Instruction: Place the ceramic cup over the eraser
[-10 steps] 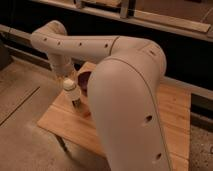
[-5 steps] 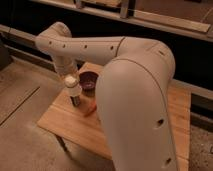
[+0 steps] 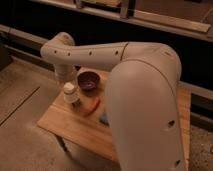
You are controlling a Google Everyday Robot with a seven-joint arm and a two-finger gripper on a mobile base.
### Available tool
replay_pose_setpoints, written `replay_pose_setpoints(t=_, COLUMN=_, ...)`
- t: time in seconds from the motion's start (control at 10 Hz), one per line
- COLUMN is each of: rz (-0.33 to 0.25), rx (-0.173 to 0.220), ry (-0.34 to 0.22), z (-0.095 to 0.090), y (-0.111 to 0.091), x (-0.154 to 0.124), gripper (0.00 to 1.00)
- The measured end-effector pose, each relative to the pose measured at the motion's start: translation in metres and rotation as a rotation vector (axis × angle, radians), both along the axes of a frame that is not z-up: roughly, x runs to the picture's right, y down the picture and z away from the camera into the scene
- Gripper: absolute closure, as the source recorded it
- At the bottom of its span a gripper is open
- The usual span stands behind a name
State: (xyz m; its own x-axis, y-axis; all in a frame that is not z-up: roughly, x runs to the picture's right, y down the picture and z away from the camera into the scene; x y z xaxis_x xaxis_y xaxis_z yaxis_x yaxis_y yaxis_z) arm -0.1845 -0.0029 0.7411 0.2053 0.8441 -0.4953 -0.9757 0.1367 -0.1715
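Reaching down over the left part of the wooden table (image 3: pixel 70 127), with the white arm (image 3: pixel 140 100) filling most of the view. Gripper (image 3: pixel 70 89) at the end of the forearm, well above the tabletop, just left of the dark maroon bowl (image 3: pixel 88 80). Ceramic cup (image 3: pixel 70 92) directly under the wrist, pale and upright-looking; contact with the wood cannot be told. Gripper apparently at the cup, grip not confirmable. Something dark at the end of the arm, likely the gripper, not identifiable with certainty. Orange-red stick (image 3: pixel 92 107) lying on the wood just right of the cup, angled. Blue pad (image 3: pixel 104 118) partly hidden behind the arm's big link, right of the stick.
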Motion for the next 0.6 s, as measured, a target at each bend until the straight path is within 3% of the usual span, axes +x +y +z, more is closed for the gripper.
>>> replay_pose_setpoints(t=0.2, rz=0.002, rx=-0.009, ry=-0.004, z=-0.001, y=0.017, x=0.002, gripper=1.0)
replay_pose_setpoints(t=0.6, rz=-0.014, rx=-0.004, ry=0.032, z=-0.007, y=0.025, x=0.018, gripper=1.0)
